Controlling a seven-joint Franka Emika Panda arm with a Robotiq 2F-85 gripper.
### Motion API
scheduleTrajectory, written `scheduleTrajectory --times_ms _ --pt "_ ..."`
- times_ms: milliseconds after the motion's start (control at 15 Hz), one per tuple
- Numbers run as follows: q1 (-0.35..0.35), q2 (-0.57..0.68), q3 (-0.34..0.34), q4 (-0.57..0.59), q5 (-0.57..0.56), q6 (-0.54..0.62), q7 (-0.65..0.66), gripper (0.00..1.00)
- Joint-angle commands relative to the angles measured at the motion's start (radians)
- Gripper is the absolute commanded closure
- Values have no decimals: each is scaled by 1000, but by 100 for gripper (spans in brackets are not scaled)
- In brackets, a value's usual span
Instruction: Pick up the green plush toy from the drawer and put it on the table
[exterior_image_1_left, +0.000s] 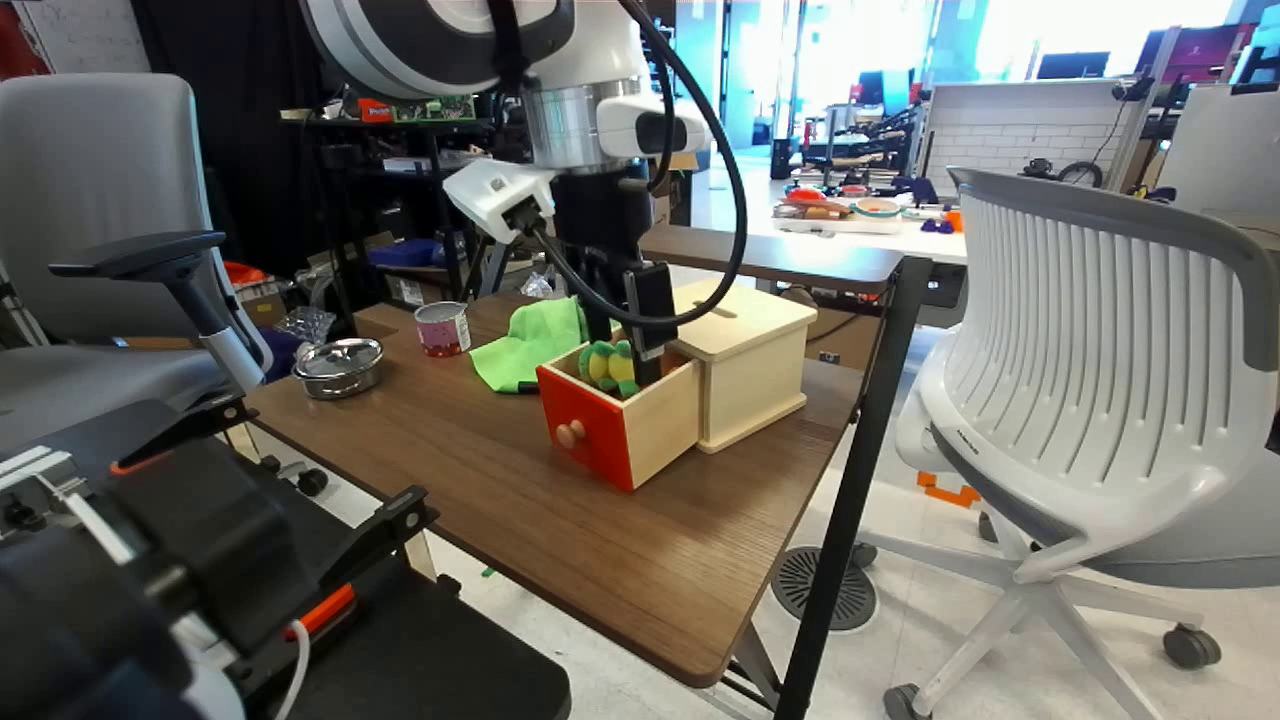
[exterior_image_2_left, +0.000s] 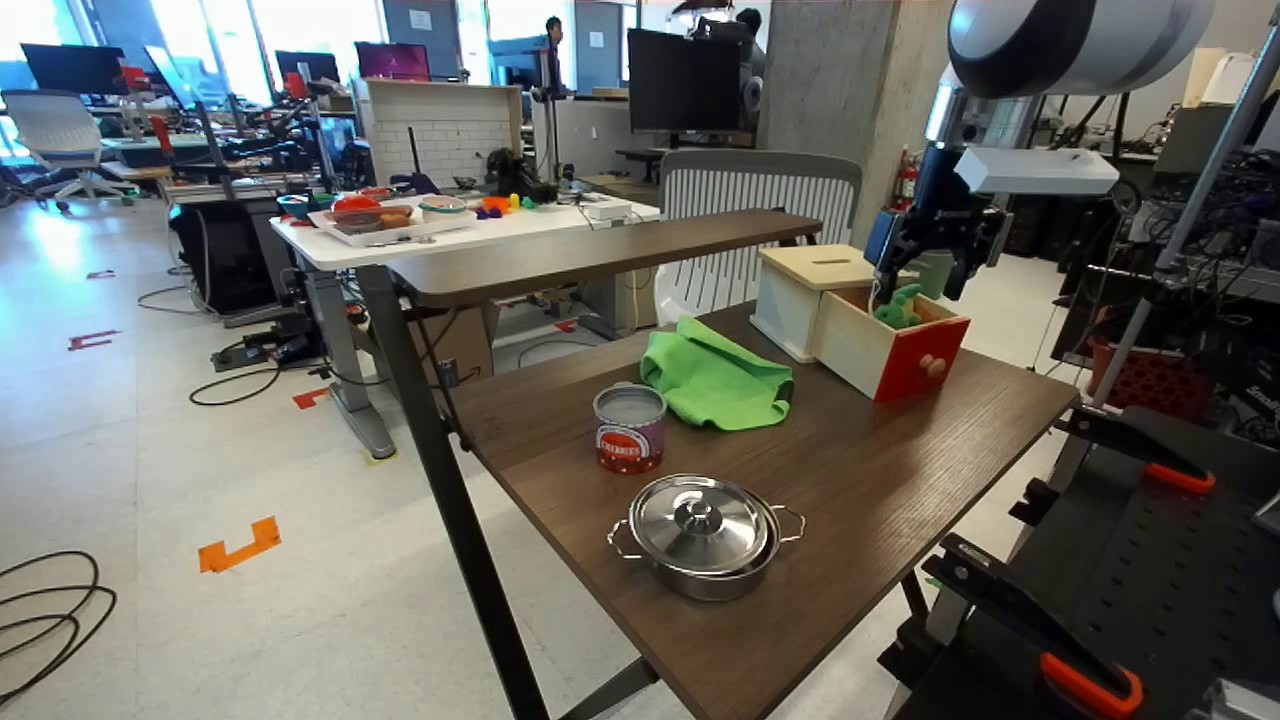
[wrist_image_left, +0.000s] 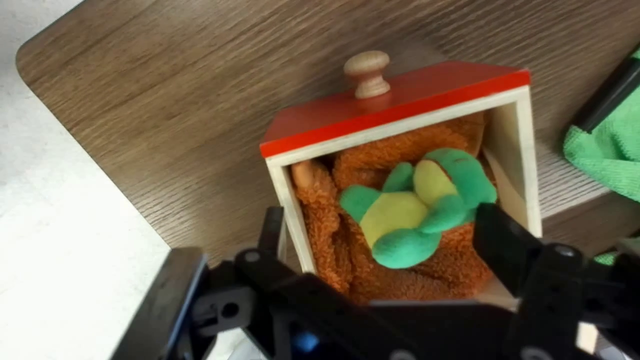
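The green plush toy (wrist_image_left: 400, 215), with yellow belly and muzzle, lies in the open drawer (wrist_image_left: 395, 122) on a fuzzy orange-brown thing (wrist_image_left: 325, 235). The toy also shows in both exterior views (exterior_image_1_left: 607, 367) (exterior_image_2_left: 900, 308). The drawer has a red front (exterior_image_1_left: 590, 435) with a round wooden knob. My gripper (wrist_image_left: 380, 212) points down over the drawer with its fingers wide apart, one to each side of the toy. It also shows in both exterior views (exterior_image_1_left: 625, 360) (exterior_image_2_left: 918, 288). In the wrist view the left finger overlaps the drawer's side wall; I cannot tell whether they touch.
The drawer sticks out of a pale wooden cabinet (exterior_image_1_left: 745, 345) on the brown table (exterior_image_2_left: 850, 470). A lime-green cloth (exterior_image_2_left: 715, 380), a cherries can (exterior_image_2_left: 630, 430) and a lidded steel pot (exterior_image_2_left: 705, 540) stand on the same table. A raised shelf (exterior_image_2_left: 620, 255) runs behind.
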Motion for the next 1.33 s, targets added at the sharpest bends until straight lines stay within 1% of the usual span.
scheduleTrajectory --times_ms 0,67,533,667,733,800,867,1000,1133,1267 --pt "0 31 19 31 21 16 13 34" --pt "2 31 20 32 19 17 15 44" --pt "-1 14 28 23 17 13 6 96" --pt "-2 -14 29 -6 13 23 -4 100" --pt "-4 -30 31 -22 13 26 -13 100" --pt "-9 -56 38 -46 15 30 -30 98" --pt "-14 -85 46 -69 17 30 -50 99" --pt "-17 -136 58 -107 20 46 -84 98" --pt "-31 -197 91 -151 44 71 -138 98" --pt "-43 -255 133 -184 95 76 -205 98"
